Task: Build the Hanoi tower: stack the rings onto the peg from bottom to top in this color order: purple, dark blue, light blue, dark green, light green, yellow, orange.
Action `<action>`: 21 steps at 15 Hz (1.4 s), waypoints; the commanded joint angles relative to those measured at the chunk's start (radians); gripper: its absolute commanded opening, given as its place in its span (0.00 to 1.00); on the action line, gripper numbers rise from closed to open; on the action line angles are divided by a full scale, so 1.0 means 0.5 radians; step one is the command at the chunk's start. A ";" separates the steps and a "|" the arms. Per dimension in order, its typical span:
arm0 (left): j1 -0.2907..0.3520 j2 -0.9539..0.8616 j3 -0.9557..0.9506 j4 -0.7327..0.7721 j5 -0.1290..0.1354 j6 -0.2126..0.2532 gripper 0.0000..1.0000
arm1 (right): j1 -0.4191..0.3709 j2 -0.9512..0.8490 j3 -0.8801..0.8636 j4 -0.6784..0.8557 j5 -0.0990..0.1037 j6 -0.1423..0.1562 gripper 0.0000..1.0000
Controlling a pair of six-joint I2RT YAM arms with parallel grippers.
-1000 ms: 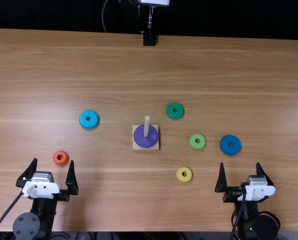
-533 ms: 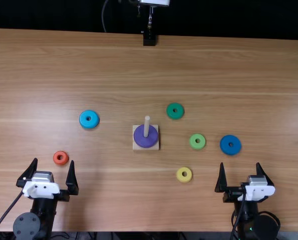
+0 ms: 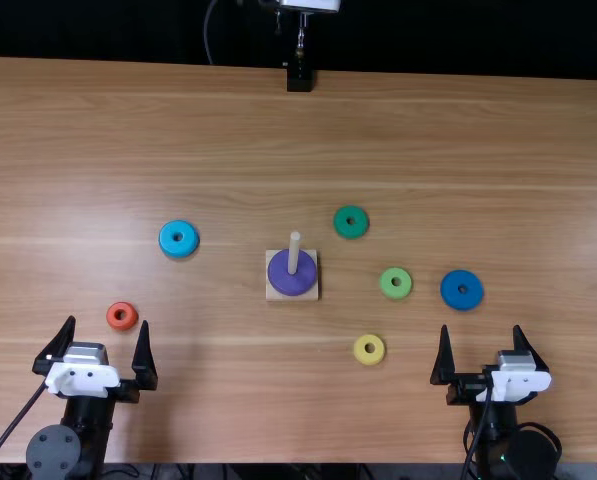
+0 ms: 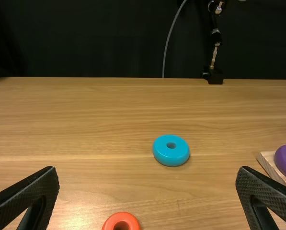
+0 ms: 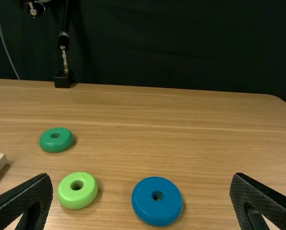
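Observation:
In the top view my left gripper (image 3: 106, 342) stands open at the near left, close to the orange ring (image 3: 122, 316); my right gripper (image 3: 482, 350) is open at the near right. The purple ring (image 3: 290, 276) lies around the peg (image 3: 294, 250) on its square base (image 3: 292, 296). Flat on the table are the light blue ring (image 3: 178, 238), dark green ring (image 3: 351, 222), light green ring (image 3: 396, 283), dark blue ring (image 3: 462, 290) and yellow ring (image 3: 369, 349). Wrist views show the left gripper (image 4: 147, 191) and right gripper (image 5: 142, 196), each with parted fingers holding nothing.
A black stand (image 3: 299, 76) with a metal rod is at the table's far edge, a thin cable hanging to its left. Bare wooden tabletop (image 3: 228, 400) lies between the two arms, and more of it stretches beyond the rings.

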 commanded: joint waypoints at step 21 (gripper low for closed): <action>0.022 -0.023 -0.051 -0.001 0.023 0.012 1.00 | -0.108 0.660 1.030 -0.067 0.013 0.032 1.00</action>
